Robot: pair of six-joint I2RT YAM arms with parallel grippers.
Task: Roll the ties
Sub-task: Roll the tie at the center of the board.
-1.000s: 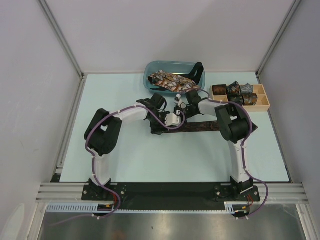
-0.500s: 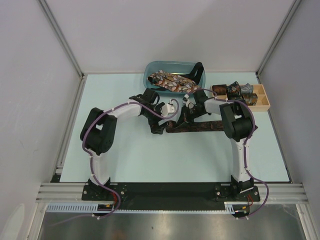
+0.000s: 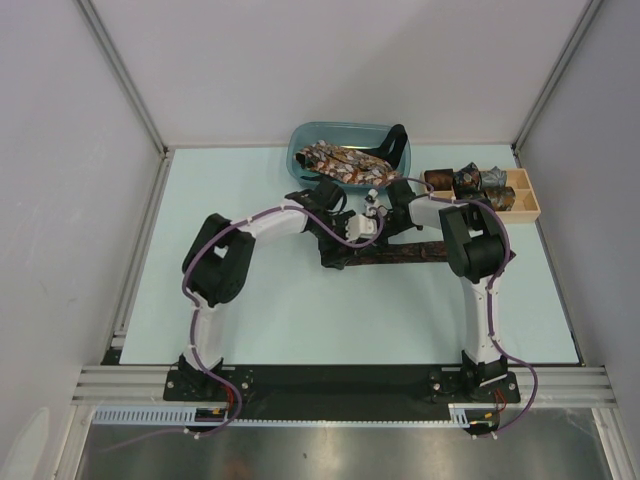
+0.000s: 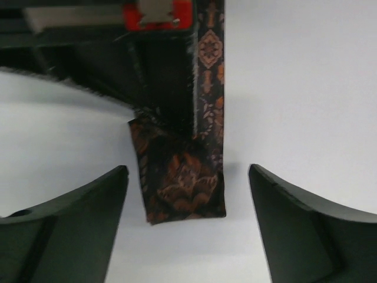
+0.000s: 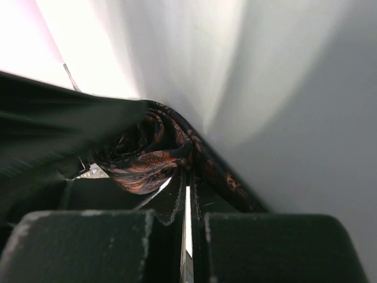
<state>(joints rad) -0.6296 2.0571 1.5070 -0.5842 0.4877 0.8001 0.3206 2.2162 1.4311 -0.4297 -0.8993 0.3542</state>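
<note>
Left gripper (image 4: 185, 180): spread wide, straddling folded end of brown patterned tie (image 4: 179, 197), flat on table (image 4: 294, 88). Right gripper (image 5: 187, 177): pressed together, tips at its rolled part; pinch unclear.

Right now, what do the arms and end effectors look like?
The left arm and right arm have white links, black joints and thin purple cables along them. The left end effector and right end effector have dark, matte fingers.
</note>
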